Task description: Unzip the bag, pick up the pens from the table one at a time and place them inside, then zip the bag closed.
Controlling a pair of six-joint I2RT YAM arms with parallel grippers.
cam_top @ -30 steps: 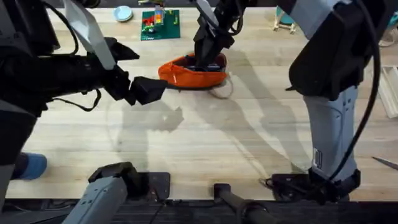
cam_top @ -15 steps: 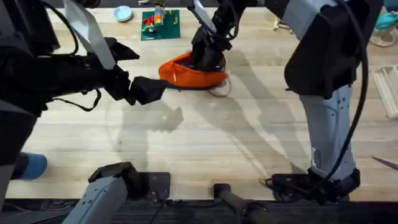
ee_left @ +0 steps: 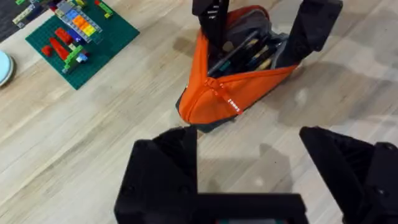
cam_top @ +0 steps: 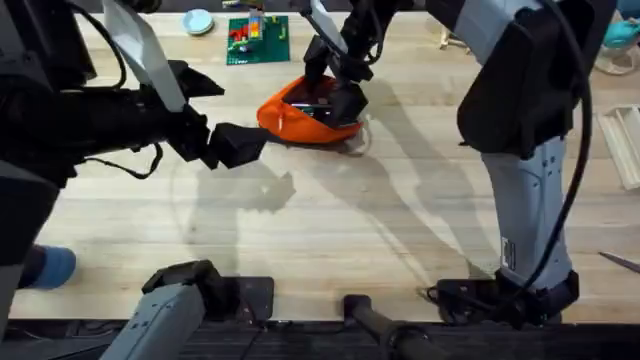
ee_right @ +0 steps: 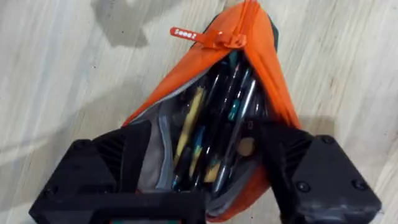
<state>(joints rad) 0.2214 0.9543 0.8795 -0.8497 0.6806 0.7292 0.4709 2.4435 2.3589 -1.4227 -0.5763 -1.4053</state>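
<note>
The bag (cam_top: pixel 312 111) sat at twelve o'clock on the table (cam_top: pixel 330 230), unzipped, pens (ee_right: pixel 214 134) inside. Closing it well meant pinching the pull tab (ee_right: pixel 202 37) squarely and drawing straight along the zipper. The right gripper (cam_top: pixel 335 90) hung over the mouth, fingers spread, empty — the left gripper (ee_left: pixel 252 165) waited beside it, wide open, empty.

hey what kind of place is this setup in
Probably a robotics lab workbench: two robot arms work over a plank wooden table, with an orange pencil pouch and a green toy brick board laid out as practice items.
</note>
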